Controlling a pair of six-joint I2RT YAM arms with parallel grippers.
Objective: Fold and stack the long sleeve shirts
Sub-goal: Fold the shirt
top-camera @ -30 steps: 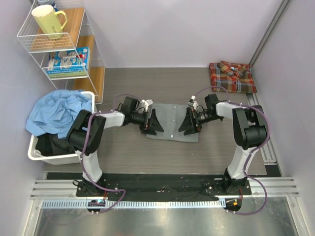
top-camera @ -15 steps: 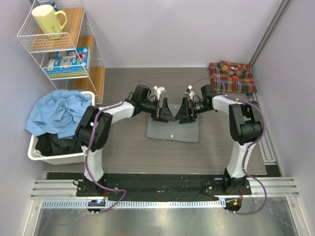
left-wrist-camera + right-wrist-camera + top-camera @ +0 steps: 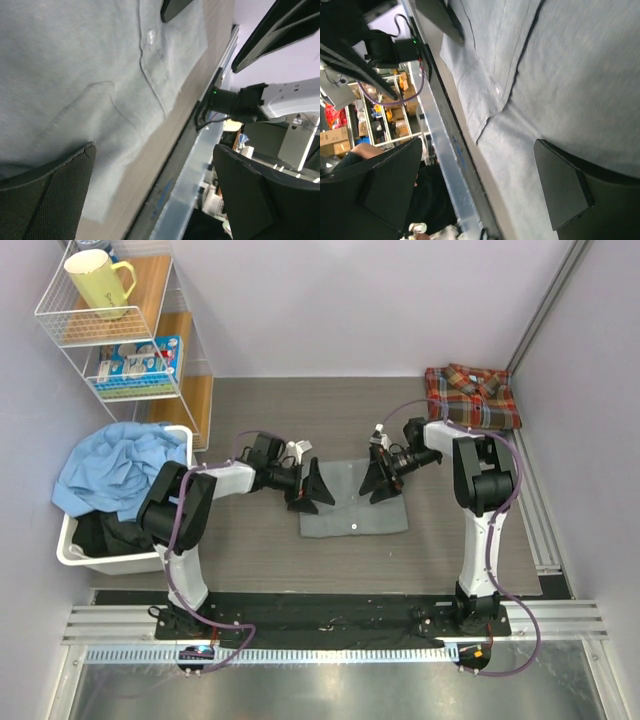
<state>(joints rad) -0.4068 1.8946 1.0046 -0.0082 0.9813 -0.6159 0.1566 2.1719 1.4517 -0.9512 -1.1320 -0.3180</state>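
The plain grey shirt (image 3: 352,505) lies folded flat in a small rectangle at the table's centre. It fills the left wrist view (image 3: 85,75), where a pale button (image 3: 149,35) shows, and the right wrist view (image 3: 570,75). My left gripper (image 3: 312,488) is open and empty at the shirt's left edge (image 3: 155,195). My right gripper (image 3: 380,480) is open and empty over the shirt's far right part (image 3: 475,187). The plaid shirt (image 3: 472,396) lies folded at the back right corner, away from both grippers.
A white bin (image 3: 72,550) heaped with blue cloth (image 3: 120,472) stands at the left. A wire shelf with a yellow mug (image 3: 98,282) hangs at the back left. A metal rail (image 3: 535,525) runs along the right wall.
Half a second ago both grippers were close together over the shirt's far edge. They have since moved apart to its left and right sides, and the shirt lies flat.
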